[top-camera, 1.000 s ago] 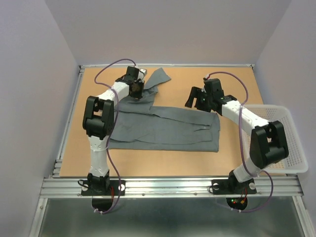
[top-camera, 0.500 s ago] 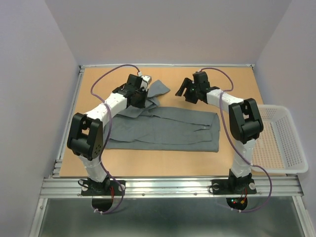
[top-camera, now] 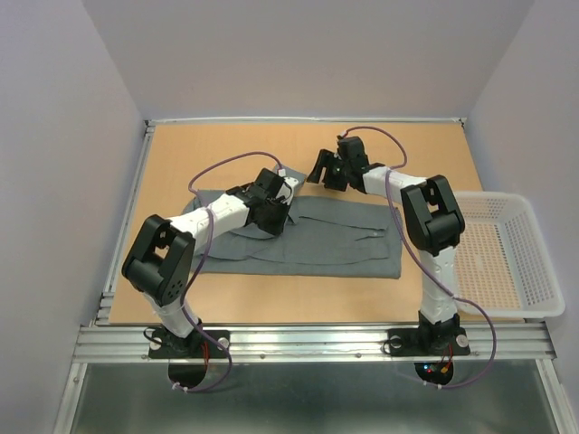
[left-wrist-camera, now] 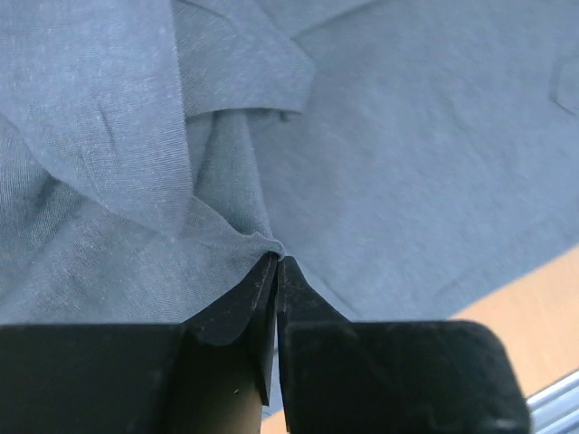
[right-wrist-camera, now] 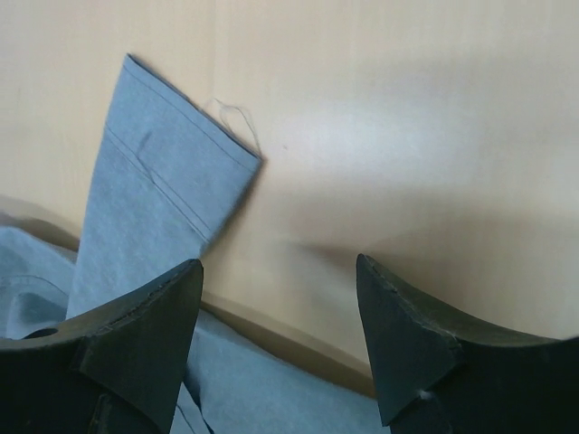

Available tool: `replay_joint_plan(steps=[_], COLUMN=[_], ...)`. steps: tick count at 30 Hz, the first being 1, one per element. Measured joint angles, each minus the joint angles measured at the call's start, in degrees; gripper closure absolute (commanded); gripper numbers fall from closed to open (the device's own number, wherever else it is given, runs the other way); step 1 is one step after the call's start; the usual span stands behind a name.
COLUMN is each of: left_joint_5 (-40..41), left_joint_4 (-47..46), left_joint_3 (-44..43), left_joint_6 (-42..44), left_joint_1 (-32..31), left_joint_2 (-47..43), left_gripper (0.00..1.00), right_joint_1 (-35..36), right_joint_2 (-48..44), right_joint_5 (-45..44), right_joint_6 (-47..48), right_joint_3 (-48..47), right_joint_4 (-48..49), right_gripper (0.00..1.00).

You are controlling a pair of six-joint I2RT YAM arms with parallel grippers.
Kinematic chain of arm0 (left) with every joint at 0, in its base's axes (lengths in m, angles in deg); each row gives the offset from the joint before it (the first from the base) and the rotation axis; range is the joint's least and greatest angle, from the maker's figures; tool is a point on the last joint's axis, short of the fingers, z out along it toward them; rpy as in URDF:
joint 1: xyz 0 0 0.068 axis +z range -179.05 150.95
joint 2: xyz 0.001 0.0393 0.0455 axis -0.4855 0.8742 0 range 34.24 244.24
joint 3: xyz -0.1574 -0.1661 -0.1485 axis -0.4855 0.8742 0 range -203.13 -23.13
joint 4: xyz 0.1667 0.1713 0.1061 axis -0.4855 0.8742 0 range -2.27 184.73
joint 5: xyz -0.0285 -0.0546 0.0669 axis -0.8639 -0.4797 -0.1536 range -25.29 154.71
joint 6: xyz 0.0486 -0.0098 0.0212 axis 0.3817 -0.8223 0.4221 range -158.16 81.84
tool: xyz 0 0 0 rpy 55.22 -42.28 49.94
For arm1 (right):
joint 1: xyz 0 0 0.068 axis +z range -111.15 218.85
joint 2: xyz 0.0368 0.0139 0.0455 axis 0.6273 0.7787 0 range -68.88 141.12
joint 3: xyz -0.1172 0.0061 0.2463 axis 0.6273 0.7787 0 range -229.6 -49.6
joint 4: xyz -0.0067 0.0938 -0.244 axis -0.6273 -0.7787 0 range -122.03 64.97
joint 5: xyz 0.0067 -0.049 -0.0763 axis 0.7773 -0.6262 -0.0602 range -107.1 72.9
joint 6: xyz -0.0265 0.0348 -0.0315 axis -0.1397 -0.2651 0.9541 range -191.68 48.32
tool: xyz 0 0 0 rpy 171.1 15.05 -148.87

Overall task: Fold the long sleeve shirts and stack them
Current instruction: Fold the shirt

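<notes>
Shirt (top-camera: 335, 240): grey, lying flat across the middle of the tabletop (top-camera: 226, 149) as a long band running left to right, its near edge fairly straight. Wrinkles gather at its far-left part. One sleeve end (right-wrist-camera: 163, 208) lies flat on the bare wood just past the shirt's far edge.

My left end effector (top-camera: 271, 210) is down on that wrinkled far-left part. Its fingers are pressed almost together and pinch a small ridge of the shirt's cloth (left-wrist-camera: 407, 136) at the tips (left-wrist-camera: 277, 267); the fabric draws up to a peak there.

My right end effector (top-camera: 324, 170) hangs over the wood at the shirt's far edge, fingers spread, nothing between them (right-wrist-camera: 276, 271). The sleeve end lies ahead of one finger.

Basket (top-camera: 543, 280): white mesh, at the right edge of the tabletop, apart from the shirt.
</notes>
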Motion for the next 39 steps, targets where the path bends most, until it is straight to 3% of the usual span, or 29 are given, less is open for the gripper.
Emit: replay_joint_plan(steps=[2,4,5,8,14,18,21,23,24,27,39], left_joint_5=[-0.4,-0.8,-0.8,-0.3,1.9,3.3,3.7,4.5,4.8,4.7,4.2], left_joint_4=[-0.4,-0.9,-1.0,-0.9,-1.2,-3.0,-5.2,-5.9,-5.9,-5.9,-7.1], left_joint_3=[0.8,1.8,2.2,2.5,2.5,2.9,4.5,5.8,6.3,7.8,10.9], left_joint_6=[-0.2,-0.7,-1.1,-2.4,-5.9,-9.2,-11.6,-12.7,-13.0,-13.9,-15.2], left_joint_1=[-0.9,-1.4,-1.7,-1.7,0.0,5.6,11.9,16.0,17.2,18.8,21.3], left_joint_2=[-1.5,-3.0,-3.5,-4.4,-7.9,-12.9,-16.2,-17.1,-17.1,-17.1,-17.1], left_gripper=[0.69,0.39,0.30,0.24,0.24,0.24,0.24,0.24,0.24,0.24,0.24], right_joint_1=[0.7,1.4,1.9,3.1,5.0,6.3,7.1,7.7,8.0,8.9,10.7], right_joint_2=[1.1,2.2,2.9,4.7,7.4,9.0,10.1,10.5,10.6,10.9,10.4], right_joint_5=[0.0,0.0,0.0,-0.3,-2.7,-6.1,-9.2,-11.4,-12.3,-15.0,-22.1], right_joint_6=[0.9,2.0,2.8,4.5,7.4,9.2,10.3,11.5,12.0,13.2,17.7], right_joint_3=[-1.2,-2.4,-3.2,-5.4,-8.3,-9.6,-10.6,-11.1,-11.1,-11.4,-12.4], right_joint_4=[1.0,1.7,2.0,3.0,4.6,6.2,7.0,6.8,6.7,6.4,3.8], right_gripper=[0.27,0.27,0.27,0.29,0.39,0.52,0.64,0.79,0.87,0.99,0.99])
